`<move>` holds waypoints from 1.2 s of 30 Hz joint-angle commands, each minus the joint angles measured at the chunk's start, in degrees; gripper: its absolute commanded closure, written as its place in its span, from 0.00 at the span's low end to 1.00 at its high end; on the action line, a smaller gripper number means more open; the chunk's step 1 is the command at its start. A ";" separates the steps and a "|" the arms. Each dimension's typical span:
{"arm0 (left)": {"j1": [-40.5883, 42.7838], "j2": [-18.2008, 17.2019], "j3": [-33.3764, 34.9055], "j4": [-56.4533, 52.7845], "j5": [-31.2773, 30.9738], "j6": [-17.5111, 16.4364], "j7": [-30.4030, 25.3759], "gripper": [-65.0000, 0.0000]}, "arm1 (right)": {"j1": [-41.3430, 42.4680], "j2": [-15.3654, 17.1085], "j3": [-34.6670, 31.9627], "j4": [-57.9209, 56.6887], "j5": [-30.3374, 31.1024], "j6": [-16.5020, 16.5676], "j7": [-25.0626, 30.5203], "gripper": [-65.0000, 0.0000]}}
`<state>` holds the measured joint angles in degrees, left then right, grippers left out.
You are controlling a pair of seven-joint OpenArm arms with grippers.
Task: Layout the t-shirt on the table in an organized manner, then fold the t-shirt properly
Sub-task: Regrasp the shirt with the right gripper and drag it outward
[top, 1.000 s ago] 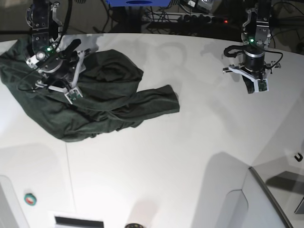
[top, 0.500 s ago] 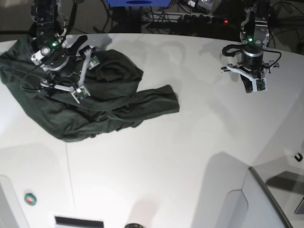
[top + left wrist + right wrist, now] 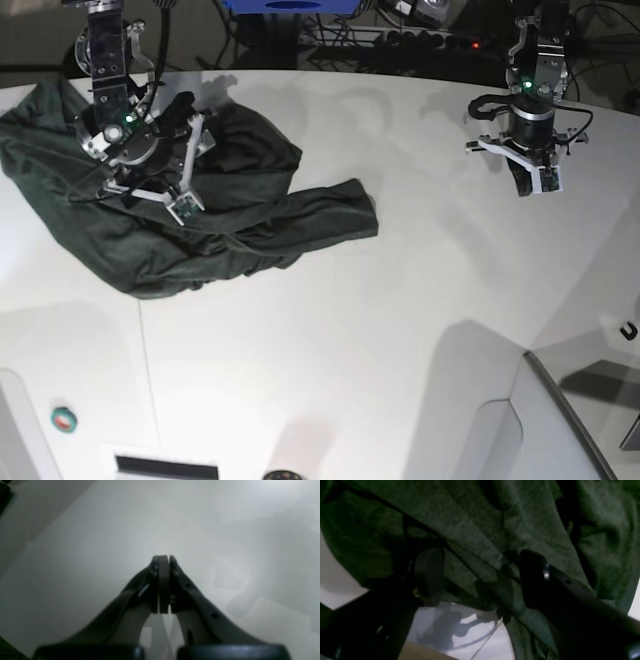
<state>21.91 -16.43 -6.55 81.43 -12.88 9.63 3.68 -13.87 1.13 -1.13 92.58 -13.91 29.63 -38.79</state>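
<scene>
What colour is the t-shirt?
Plain dark green t-shirt, no print; clearest in the base view.

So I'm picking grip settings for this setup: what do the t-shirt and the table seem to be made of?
The t-shirt: soft, thin, matte knit cloth, probably cotton jersey; the right wrist view shows a heathered weave, and it lies in loose folds and creases.

The table: a hard, smooth white top, likely laminate or coated board, with a glossy finish; it reflects lights and faint shadows and shows a thin dark seam.

Base view sharp and evenly lit from overhead; glossy white tabletop shows soft arm shadows and faint reflections, dark background far side. Left wrist view dim, grey, soft-focus. Right wrist view underexposed, dark green cloth t-shirt murky, near parts blurred.
</scene>
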 commanded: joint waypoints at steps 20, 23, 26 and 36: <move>-0.24 -0.85 -0.62 0.73 0.18 0.35 -1.62 1.00 | -10.44 0.32 12.33 22.63 0.15 0.22 1.03 1.00; -0.24 -1.03 -0.71 0.73 0.18 0.35 -1.62 1.00 | -11.23 0.32 20.33 22.72 0.33 0.39 1.20 1.00; -0.24 -1.03 -0.71 0.73 0.27 0.35 -1.62 1.00 | -11.05 0.32 28.16 22.19 0.42 2.94 1.20 1.00; -1.38 0.21 -0.18 1.25 0.27 0.35 -1.62 1.00 | -4.02 0.24 35.89 7.42 0.24 3.74 0.76 0.99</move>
<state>20.45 -15.94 -6.52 81.67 -12.84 9.78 3.49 -18.55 0.67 34.57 98.59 -13.80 33.54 -39.31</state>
